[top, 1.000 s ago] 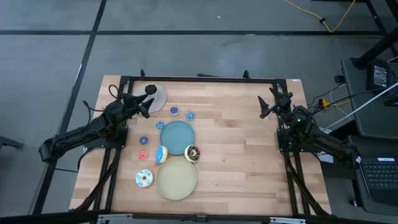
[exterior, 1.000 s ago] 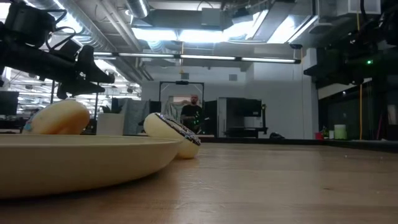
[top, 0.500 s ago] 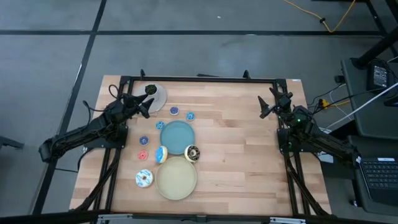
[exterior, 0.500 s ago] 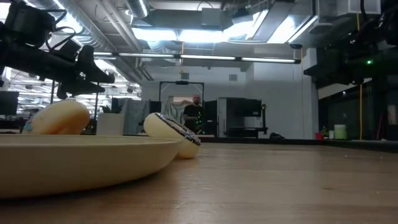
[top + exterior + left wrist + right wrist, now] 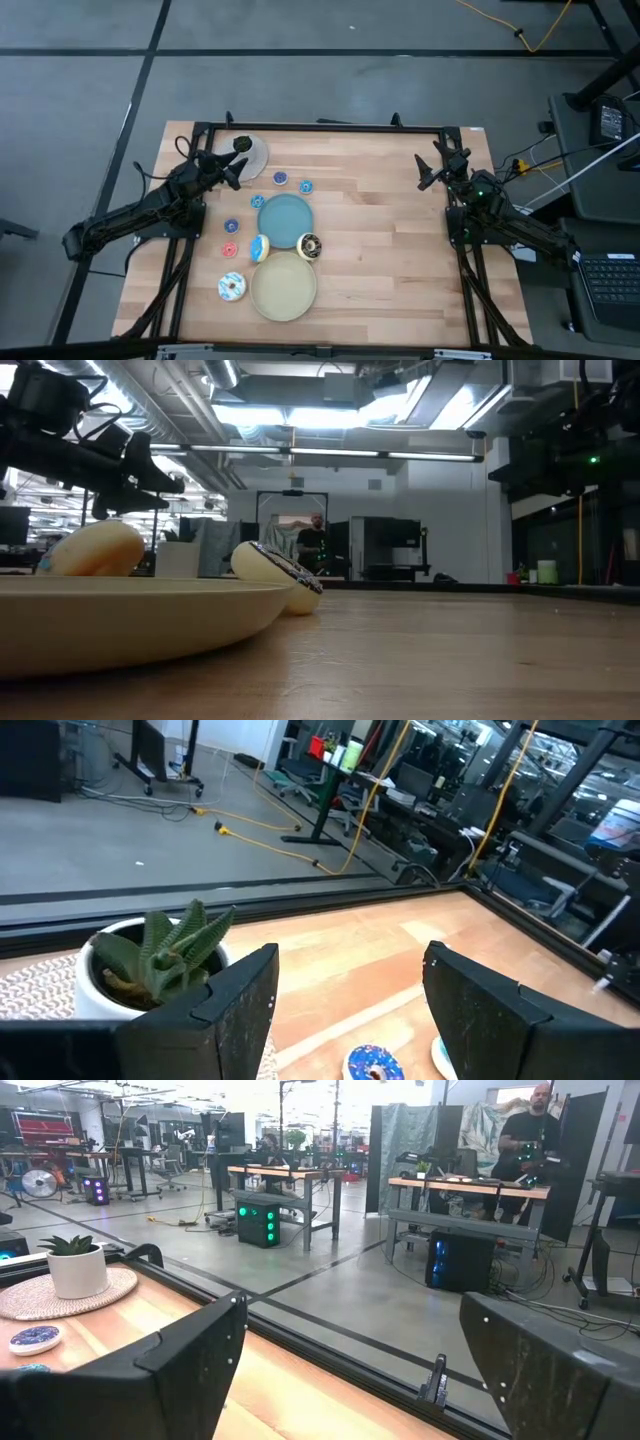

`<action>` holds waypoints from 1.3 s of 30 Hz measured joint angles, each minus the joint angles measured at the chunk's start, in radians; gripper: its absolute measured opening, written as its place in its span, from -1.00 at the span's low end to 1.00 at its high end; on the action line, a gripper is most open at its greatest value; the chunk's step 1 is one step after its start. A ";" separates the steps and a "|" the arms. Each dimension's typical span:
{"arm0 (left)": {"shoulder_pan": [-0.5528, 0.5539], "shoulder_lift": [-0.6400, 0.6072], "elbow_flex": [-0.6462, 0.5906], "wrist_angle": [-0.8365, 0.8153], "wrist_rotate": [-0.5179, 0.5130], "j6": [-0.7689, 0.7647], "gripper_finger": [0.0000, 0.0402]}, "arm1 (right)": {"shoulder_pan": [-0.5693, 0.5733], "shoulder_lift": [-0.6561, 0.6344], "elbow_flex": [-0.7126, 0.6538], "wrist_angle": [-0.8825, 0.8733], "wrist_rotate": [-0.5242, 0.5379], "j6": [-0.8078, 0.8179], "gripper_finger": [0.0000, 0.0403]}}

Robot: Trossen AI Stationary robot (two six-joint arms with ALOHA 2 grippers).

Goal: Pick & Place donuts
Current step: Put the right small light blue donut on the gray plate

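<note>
High view: left gripper [image 5: 238, 172] parted and empty at far left, beside potted plant [image 5: 241, 144]; right gripper [image 5: 432, 172] parted, idle far right. Donuts [image 5: 232, 287] scattered around blue plate [image 5: 284, 219] and beige plate [image 5: 283, 288].

Low view: could nudge donut [image 5: 285, 574] leaning on beige rim.

Left wrist view: risks clipping plant reaching for blue donut [image 5: 372, 1061].

Right wrist view: no readable writing.

donuts [image 5: 259, 247] left of plates [image 5: 284, 287], plant [image 5: 160, 957] behind
</note>
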 joint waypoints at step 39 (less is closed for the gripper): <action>0.000 0.460 1.053 -0.785 0.011 0.263 0.19 | 0.000 0.000 0.000 0.000 0.000 0.000 0.81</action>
